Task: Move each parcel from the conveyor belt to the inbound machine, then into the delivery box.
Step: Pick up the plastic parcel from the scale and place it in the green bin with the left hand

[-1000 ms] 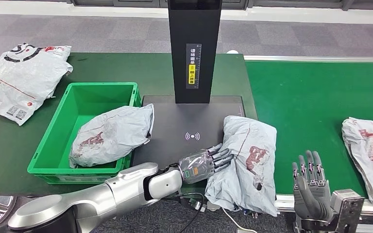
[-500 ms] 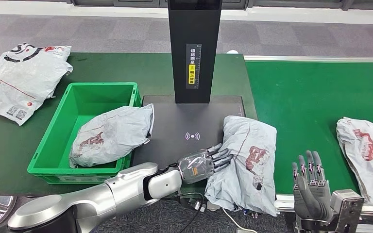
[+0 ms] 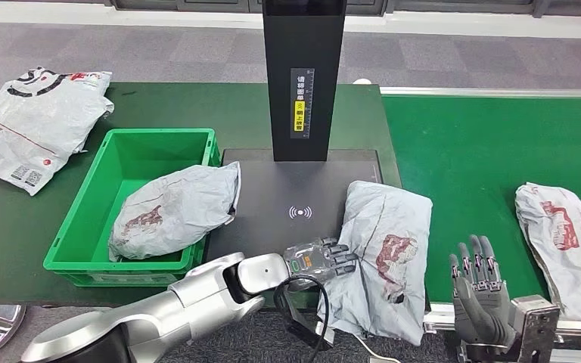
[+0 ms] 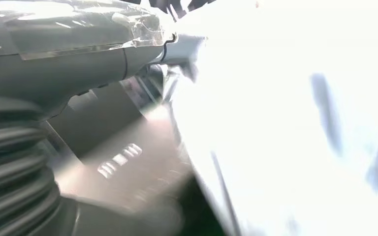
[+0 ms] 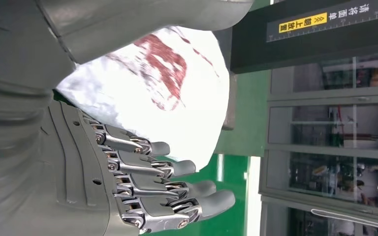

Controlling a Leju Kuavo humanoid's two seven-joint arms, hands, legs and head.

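A yellow-and-white label with Chinese characters (too small to read) runs down the black column of the inbound machine point(image 3: 303, 83). The green plastic delivery box point(image 3: 97, 218), left of it, holds one crumpled grey poly-bag parcel point(image 3: 172, 210). A second grey parcel with red print point(image 3: 386, 257) lies on the machine's right near corner, the left hand point(image 3: 319, 259) touching its edge, fingers extended. The right hand point(image 3: 478, 295) hovers open, fingers apart, at the green conveyor belt point(image 3: 484, 151).

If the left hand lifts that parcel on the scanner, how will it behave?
The parcel is a crumpled poly bag, so it will probably sag and fold. Its glossy film may slip through the left hand's fingers. It overhangs the near edge and could slide off.
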